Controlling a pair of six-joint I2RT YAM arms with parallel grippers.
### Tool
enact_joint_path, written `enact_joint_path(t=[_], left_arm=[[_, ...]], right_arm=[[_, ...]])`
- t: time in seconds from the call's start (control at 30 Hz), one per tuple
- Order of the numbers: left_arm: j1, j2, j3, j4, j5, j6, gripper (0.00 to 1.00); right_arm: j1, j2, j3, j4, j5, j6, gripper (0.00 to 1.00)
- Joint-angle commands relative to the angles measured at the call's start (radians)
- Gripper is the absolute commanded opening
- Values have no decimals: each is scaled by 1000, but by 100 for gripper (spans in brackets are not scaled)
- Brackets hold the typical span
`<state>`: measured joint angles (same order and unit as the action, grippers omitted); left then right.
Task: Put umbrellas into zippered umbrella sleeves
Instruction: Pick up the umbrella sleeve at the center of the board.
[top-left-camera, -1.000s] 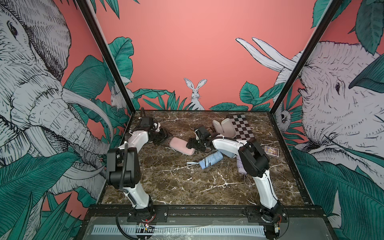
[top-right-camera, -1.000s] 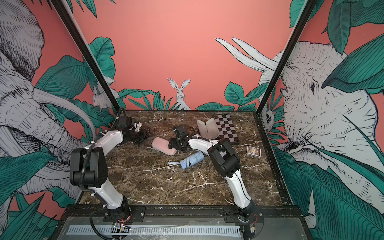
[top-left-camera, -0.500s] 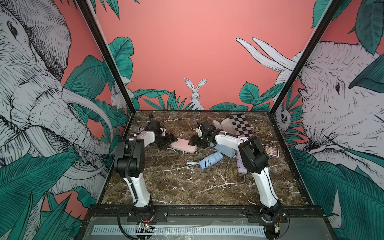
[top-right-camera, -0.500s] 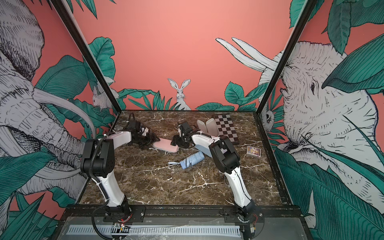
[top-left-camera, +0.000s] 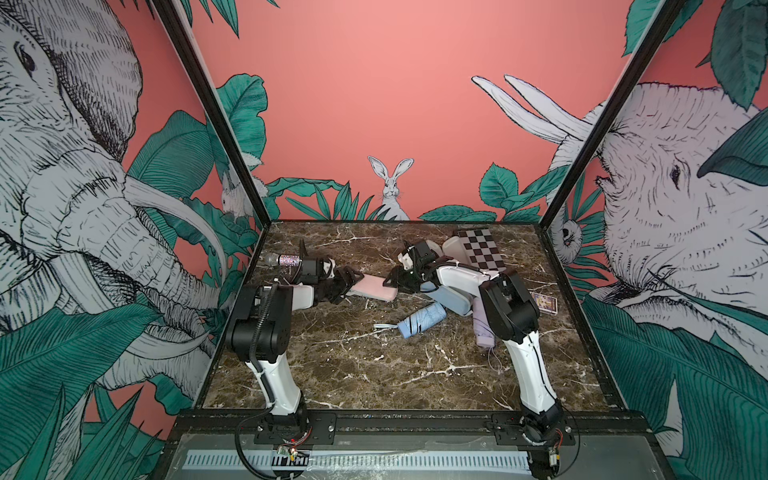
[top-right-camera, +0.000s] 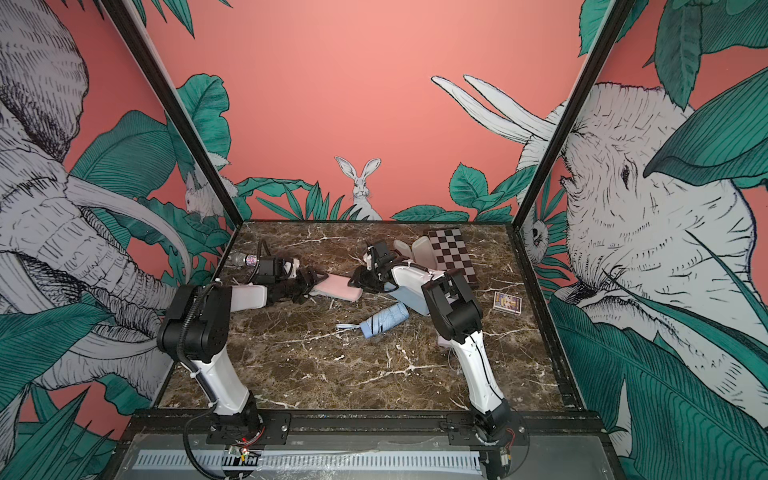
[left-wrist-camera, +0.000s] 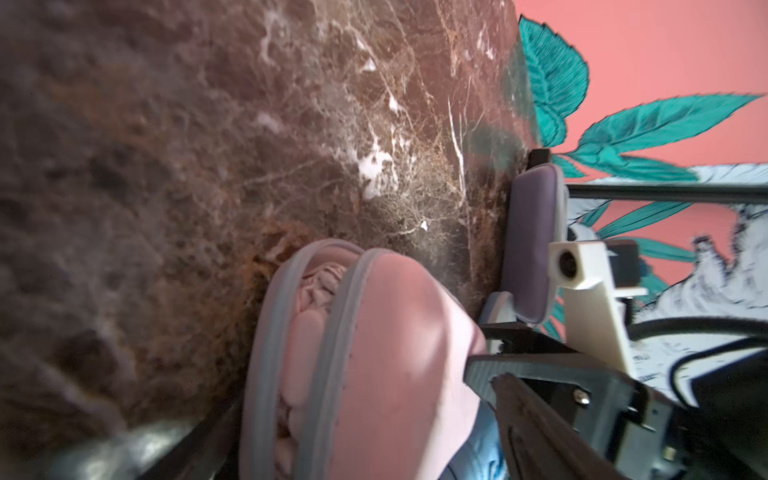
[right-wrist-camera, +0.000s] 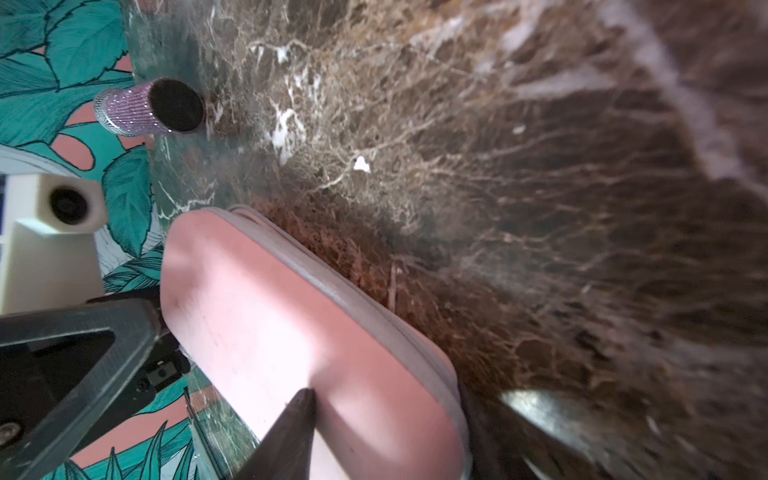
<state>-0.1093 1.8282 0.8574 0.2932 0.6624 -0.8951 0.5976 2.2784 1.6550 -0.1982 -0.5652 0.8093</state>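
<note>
The pink sleeve lies mid-table, its halves almost together. The pink umbrella shows through the slit between its grey zip edges. My left gripper stands open, its jaws either side of the sleeve's left end. My right gripper is closing on the right end, one fingertip pressing the pink shell. The blue umbrella lies loose in front of the blue sleeve. A lilac umbrella sits beside the right arm. The lilac sleeve lies open at the back.
A checkered board lies at the back right, touching the lilac sleeve. A glittery microphone rests near the left wall, behind the left wrist. A small card box sits near the right wall. Both forearms lie low over the table.
The left gripper has moved closer to the pink sleeve's left end. The right gripper's jaws have narrowed onto the sleeve's right end.
</note>
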Motion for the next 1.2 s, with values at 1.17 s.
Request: enact_joint_path(t=[1.17], left_arm=[[-2, 107, -55, 290, -15, -78, 51]], right_arm=[[20, 80, -75, -26, -131, -14, 41]])
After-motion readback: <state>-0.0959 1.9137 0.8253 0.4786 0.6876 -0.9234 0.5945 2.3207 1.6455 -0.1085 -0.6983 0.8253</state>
